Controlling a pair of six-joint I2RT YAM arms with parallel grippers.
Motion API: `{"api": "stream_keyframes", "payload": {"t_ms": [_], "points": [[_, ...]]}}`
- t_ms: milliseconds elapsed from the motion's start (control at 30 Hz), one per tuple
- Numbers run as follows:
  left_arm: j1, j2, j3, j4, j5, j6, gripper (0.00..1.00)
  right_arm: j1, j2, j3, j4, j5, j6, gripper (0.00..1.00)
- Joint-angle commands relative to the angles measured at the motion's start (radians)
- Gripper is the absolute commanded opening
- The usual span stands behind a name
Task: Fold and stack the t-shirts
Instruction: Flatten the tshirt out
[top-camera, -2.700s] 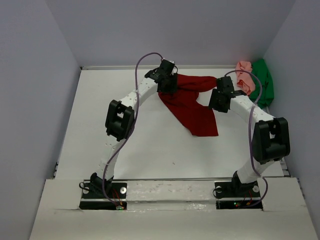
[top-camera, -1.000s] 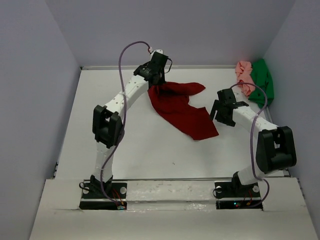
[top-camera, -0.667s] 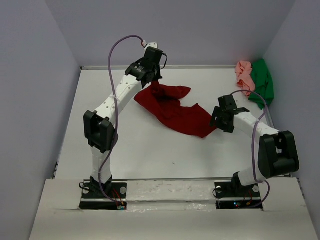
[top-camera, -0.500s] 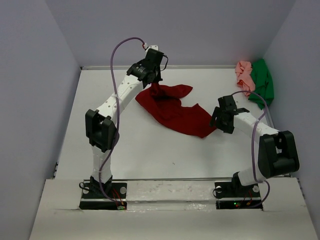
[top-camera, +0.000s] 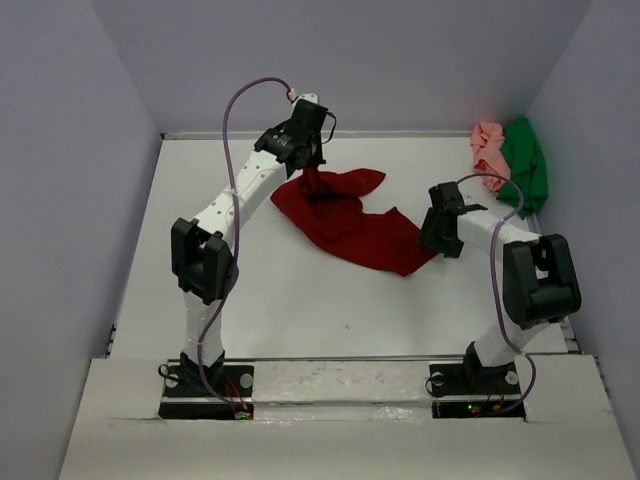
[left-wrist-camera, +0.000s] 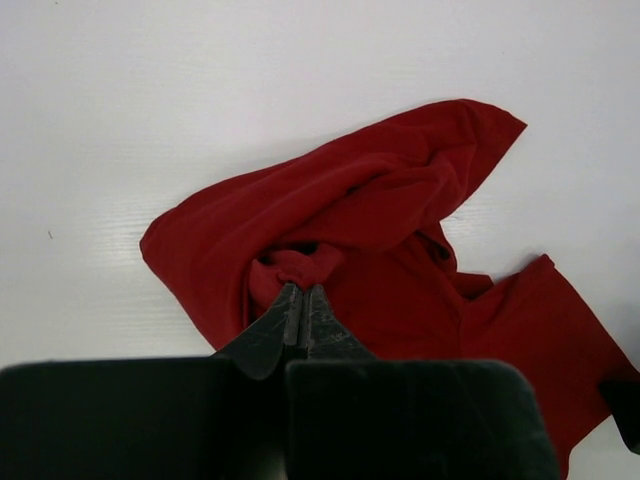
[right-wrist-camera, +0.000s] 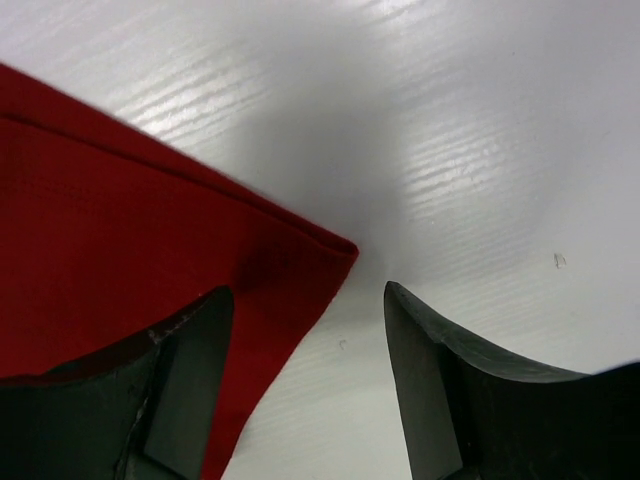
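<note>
One red t-shirt, lengthwise far-left to near-right, left end effector pinching

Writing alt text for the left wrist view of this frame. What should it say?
The left gripper, jaws shut, pinches a bunched fold of the dark red t-shirt, which lies crumpled on the white table.
</note>
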Motion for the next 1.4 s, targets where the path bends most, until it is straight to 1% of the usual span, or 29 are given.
{"api": "stream_keyframes", "payload": {"t_ms": [0,167,267,300,333,367,433,467,600,667,700,733,800,833,900,933,967,1000,1067,1100,1167,1200,1300,1333,1367], "points": [[0.001,-0.027,-0.019,0.024,0.011,0.02,0.0,-0.028,0.038,0.05,0.05,0.022,-0.013,0.65],[0.0,-0.023,-0.016,0.027,0.015,0.023,0.0,-0.059,0.047,0.04,0.073,0.008,-0.015,0.58],[0.001,-0.021,-0.015,0.026,0.02,0.023,0.0,-0.068,0.05,0.027,0.082,0.0,-0.013,0.48],[0.0,-0.021,-0.015,0.027,0.02,0.021,0.0,-0.068,0.049,0.026,0.087,-0.003,-0.013,0.41],[0.001,-0.02,-0.015,0.026,0.02,0.021,0.0,-0.068,0.049,0.023,0.093,-0.005,-0.012,0.36],[0.0,-0.018,-0.015,0.024,0.018,0.021,0.0,-0.068,0.049,0.02,0.093,-0.005,-0.01,0.22],[0.0,-0.017,-0.018,0.02,0.018,0.018,0.0,-0.068,0.05,0.018,0.099,-0.006,-0.01,0.04],[0.0,-0.02,-0.019,0.02,0.018,0.02,0.0,-0.068,0.05,0.018,0.099,-0.005,-0.01,0.0],[-0.002,-0.039,-0.03,0.02,0.015,0.024,0.0,-0.068,0.04,0.033,0.105,0.012,-0.021,0.0],[-0.003,-0.076,-0.038,0.021,0.018,0.037,0.0,-0.068,0.02,0.114,0.081,0.085,-0.058,0.0],[-0.005,-0.076,-0.041,0.021,0.018,0.04,0.0,-0.068,0.02,0.115,0.069,0.106,-0.072,0.0],[-0.005,-0.102,-0.042,0.021,0.018,0.043,0.0,-0.068,0.004,0.178,0.043,0.127,-0.082,0.0],[-0.006,-0.131,-0.042,0.02,0.015,0.05,0.0,-0.078,-0.009,0.255,0.006,0.161,-0.104,0.0],[-0.005,-0.162,-0.041,0.013,0.011,0.052,0.0,-0.079,-0.023,0.335,-0.022,0.161,-0.115,0.0],[-0.005,-0.193,-0.027,0.001,0.003,0.053,0.0,-0.088,-0.035,0.423,-0.053,0.172,-0.132,0.0],[-0.006,-0.225,-0.012,-0.013,-0.006,0.058,0.0,-0.088,-0.042,0.517,-0.078,0.169,-0.159,0.0],[-0.006,-0.242,-0.004,-0.017,-0.009,0.06,0.0,-0.088,-0.04,0.518,-0.1,0.172,-0.17,0.0],[-0.006,-0.257,0.005,-0.026,-0.012,0.063,0.0,-0.088,-0.042,0.621,-0.121,0.179,-0.188,0.0],[-0.006,-0.306,0.025,-0.048,-0.02,0.07,0.0,-0.088,-0.04,0.719,-0.175,0.175,-0.217,0.0],[-0.006,-0.32,0.049,-0.057,-0.023,0.073,0.0,-0.088,-0.039,0.81,-0.194,0.178,-0.236,0.0],[-0.006,-0.369,0.083,-0.08,-0.029,0.081,0.0,-0.088,-0.04,0.892,-0.234,0.163,-0.265,0.0],[-0.006,-0.388,0.089,-0.086,-0.035,0.083,0.0,-0.088,-0.04,0.97,-0.246,0.164,-0.276,0.0],[-0.006,-0.461,0.109,-0.1,-0.052,0.084,0.0,-0.088,-0.039,1.084,-0.295,0.19,-0.322,0.0],[-0.008,-0.498,0.109,-0.099,-0.051,0.081,0.0,-0.088,-0.034,1.154,-0.315,0.204,-0.342,0.0],[-0.006,-0.516,0.108,-0.099,-0.049,0.083,0.0,-0.088,-0.031,1.188,-0.327,0.209,-0.349,0.0]]}}
